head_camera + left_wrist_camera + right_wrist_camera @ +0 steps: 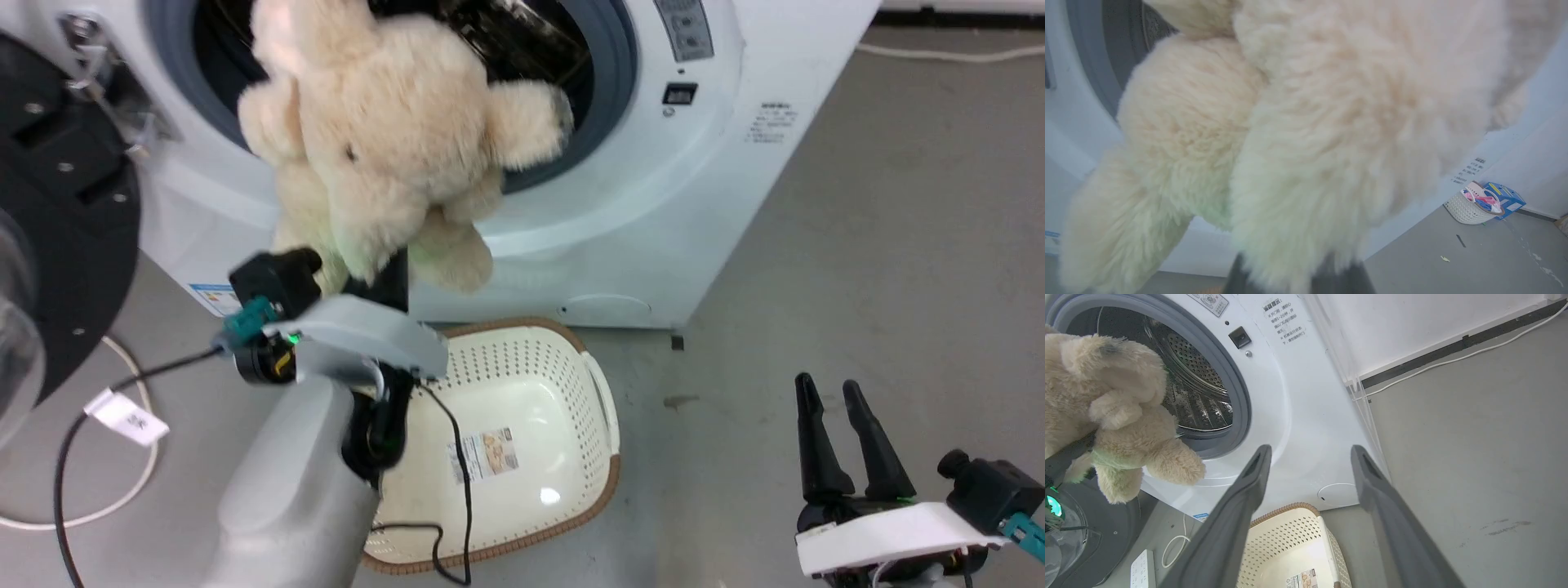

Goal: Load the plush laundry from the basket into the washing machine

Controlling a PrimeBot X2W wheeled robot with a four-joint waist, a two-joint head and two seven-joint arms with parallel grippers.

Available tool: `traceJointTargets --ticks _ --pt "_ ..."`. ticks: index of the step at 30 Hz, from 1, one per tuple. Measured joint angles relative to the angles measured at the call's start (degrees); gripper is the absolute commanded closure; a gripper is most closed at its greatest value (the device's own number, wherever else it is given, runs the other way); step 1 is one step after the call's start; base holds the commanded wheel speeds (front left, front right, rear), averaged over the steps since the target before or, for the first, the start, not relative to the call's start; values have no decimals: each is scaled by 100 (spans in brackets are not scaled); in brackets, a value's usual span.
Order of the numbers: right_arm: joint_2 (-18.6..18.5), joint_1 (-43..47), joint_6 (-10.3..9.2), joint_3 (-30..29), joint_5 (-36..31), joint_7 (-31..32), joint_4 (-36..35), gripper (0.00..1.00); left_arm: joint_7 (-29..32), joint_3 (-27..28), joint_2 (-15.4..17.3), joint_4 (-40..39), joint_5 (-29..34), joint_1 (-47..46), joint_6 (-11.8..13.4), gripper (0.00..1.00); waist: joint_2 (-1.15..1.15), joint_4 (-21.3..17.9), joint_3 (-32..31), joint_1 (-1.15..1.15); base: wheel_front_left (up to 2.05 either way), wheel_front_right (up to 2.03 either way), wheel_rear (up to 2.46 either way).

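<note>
Right wrist view shows drum (1200, 379) behind plush laundry (1106, 379).

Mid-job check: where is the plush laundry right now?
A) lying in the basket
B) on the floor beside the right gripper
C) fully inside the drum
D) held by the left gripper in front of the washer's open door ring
D: the plush laundry hangs from the left gripper before the washing machine opening, with the basket on the floor below it.
</note>
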Motion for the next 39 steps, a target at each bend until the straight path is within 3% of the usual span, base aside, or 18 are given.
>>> traceJointTargets --ticks 15,32,39 --pt "1 -258 0 -5 2 1 -218 0 -8 545 111 747 216 -1411 -270 100 0 -439 956 0 0 0 0" --pt "1 -458 0 79 177 1 -427 0 -8 499 784 1323 1334 -3082 -290 100 0 -832 1848 0 0 0 0" --pt "1 -506 0 113 271 1 -520 0 -4 501 1006 1636 1457 -3707 -290 100 0 -993 2155 0 0 0 0"
